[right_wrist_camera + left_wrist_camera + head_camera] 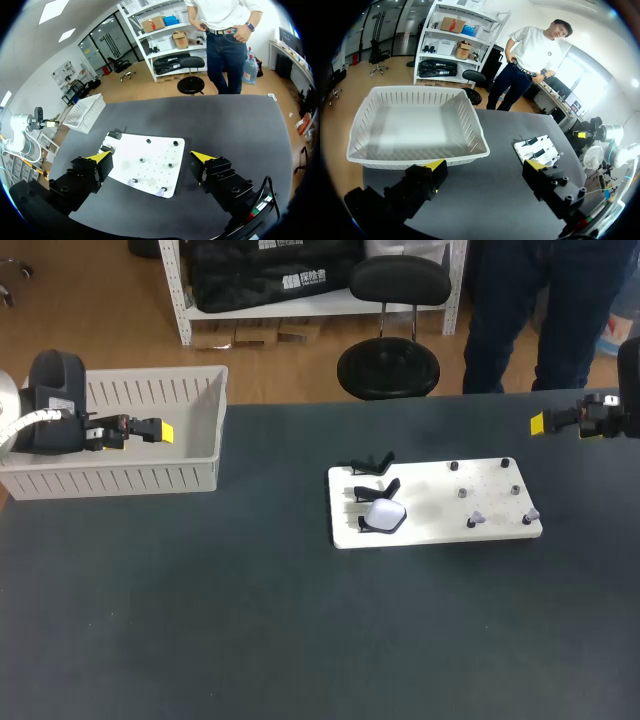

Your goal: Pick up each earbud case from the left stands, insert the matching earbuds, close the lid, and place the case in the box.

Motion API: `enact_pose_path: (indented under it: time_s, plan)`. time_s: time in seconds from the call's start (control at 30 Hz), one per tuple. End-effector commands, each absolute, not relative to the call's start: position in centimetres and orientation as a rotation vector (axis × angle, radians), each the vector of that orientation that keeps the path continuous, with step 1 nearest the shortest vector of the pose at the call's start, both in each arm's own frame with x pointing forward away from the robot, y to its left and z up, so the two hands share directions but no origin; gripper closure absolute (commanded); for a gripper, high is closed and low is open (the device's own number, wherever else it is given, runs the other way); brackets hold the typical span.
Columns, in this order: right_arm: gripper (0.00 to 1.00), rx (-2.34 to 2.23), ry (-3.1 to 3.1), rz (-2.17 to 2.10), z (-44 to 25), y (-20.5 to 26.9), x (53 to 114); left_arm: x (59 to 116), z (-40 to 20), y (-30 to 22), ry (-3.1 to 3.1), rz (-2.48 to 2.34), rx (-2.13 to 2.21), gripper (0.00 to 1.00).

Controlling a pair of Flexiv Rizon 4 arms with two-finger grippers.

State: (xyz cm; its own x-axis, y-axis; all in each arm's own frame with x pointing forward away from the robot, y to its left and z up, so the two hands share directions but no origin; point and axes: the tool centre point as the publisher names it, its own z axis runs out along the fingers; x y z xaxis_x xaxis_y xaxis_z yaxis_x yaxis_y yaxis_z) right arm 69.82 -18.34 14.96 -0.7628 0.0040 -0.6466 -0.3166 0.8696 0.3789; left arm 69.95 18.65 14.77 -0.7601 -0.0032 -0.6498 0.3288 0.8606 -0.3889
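Sitting at the board's (430,525) eight o'clock, a white case (384,513) shows clearly only overhead; wrist views reveal both jaws released.

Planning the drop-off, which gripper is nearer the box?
Left. The left gripper is right by the box; the right gripper is far off on the other side, beyond the board.
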Motion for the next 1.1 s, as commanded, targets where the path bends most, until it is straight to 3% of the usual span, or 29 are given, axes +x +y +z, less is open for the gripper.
enact_pose_path:
  time_s: [0.03,0.6,0.87,1.1]
  plan:
    - [0.0,-0.226,2.37,0.628,14.9,-18.4,69.9,70.0,15.0,18.4,2.376,-0.634,0.23,0.0]
    - [0.0,-0.226,2.37,0.628,14.9,-18.4,69.9,70.0,15.0,18.4,2.376,-0.634,0.23,0.0]
    - [0.0,-0.226,2.37,0.628,14.9,-18.4,69.9,69.5,16.2,15.9,1.812,-0.689,0.942,0.0]
    - [0.0,-0.226,2.37,0.628,14.9,-18.4,69.9,68.4,16.4,14.4,1.5,-0.698,1.262,0.0]
